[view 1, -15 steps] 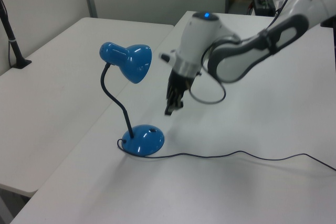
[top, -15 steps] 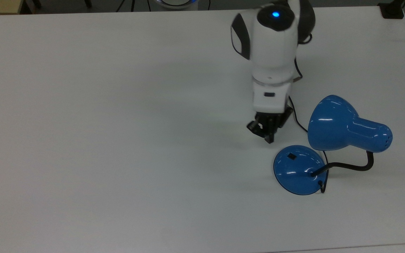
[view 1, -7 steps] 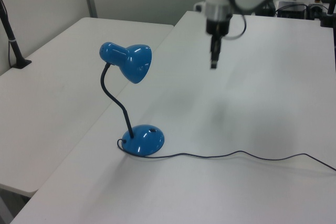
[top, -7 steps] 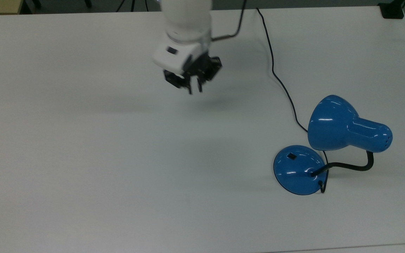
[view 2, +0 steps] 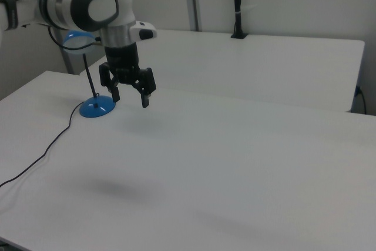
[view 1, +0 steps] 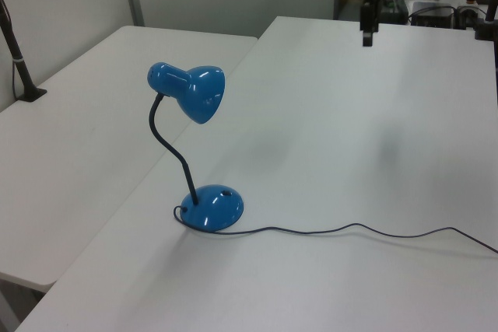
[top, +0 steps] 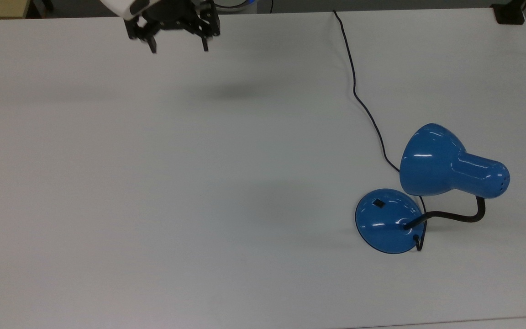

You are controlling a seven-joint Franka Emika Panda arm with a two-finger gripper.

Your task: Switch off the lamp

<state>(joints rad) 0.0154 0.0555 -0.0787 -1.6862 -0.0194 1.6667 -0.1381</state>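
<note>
The lamp is seen standing on the white desk, toward the top view's right and a little below the middle. Its round blue base is set flat on the desk, and a small black rocker switch is carried on the dome, on the side toward the top view's upper left. A black gooseneck is bent up from the base to the bell-shaped blue shade, whose wide mouth is turned toward the top view's left. A thin black cord is run from the base across the desk to the far edge at the top of the top view. In the left view the lamp is found at the left of the desk, with the cord trailed off to the left view's right.

The end effector is held high in the air at the upper left of the top view, well apart from the lamp. Its two black fingers are spread wide, released, with nothing held between them. In the right view the end effector is pointed downward above the desk, under the white arm, and part of the lamp base is seen behind it. In the left view the end effector is seen hanging near the far edge of the desk.
</note>
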